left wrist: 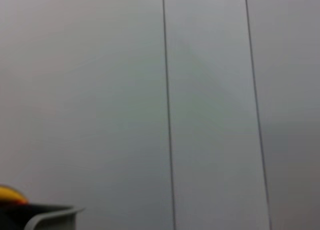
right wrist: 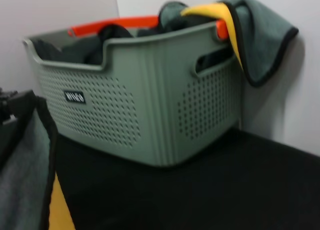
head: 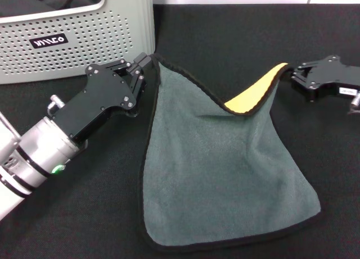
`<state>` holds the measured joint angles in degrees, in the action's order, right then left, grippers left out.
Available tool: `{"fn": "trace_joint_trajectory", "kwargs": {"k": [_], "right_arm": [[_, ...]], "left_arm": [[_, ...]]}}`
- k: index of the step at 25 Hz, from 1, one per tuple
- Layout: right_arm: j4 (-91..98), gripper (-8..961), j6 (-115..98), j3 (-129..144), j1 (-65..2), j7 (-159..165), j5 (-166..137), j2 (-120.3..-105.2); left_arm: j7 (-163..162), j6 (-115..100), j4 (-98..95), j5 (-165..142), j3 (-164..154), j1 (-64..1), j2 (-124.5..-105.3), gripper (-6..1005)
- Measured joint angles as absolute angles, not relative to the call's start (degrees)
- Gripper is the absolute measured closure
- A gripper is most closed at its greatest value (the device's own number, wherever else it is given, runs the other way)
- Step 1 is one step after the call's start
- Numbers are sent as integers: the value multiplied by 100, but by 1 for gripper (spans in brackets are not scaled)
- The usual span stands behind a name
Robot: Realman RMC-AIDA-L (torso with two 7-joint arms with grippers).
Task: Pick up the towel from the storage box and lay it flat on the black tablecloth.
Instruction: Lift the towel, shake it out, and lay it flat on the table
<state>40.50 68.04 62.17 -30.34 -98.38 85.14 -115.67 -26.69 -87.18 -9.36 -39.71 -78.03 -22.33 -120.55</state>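
Note:
The towel (head: 225, 175) is grey-green with a black trim, and its lower half lies on the black tablecloth (head: 225, 40). My left gripper (head: 147, 64) is shut on its upper left corner, just in front of the storage box (head: 84, 34). My right gripper (head: 292, 75) is shut on the opposite upper corner, where the yellow underside (head: 256, 93) folds into view. The top edge sags between the two grippers. In the right wrist view the towel (right wrist: 22, 180) hangs close by, with the storage box (right wrist: 140, 105) behind it.
Another grey-green and yellow towel (right wrist: 262, 35) drapes over the box's far corner, and dark cloths fill the box. A pale wall (left wrist: 200, 90) stands behind the table. The left wrist view shows only that wall and a bit of box rim (left wrist: 52, 216).

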Motion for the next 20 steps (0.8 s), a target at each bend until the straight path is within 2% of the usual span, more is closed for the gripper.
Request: {"fn": "trace_joint_trajectory", "kwargs": {"k": [20], "right_arm": [[3339,870,5288,6896,-3492,-9762,8420,-11584]], "left_arm": [[-2377,-7609,-873,-3476,-7791,-2309,-12076,975]]}}
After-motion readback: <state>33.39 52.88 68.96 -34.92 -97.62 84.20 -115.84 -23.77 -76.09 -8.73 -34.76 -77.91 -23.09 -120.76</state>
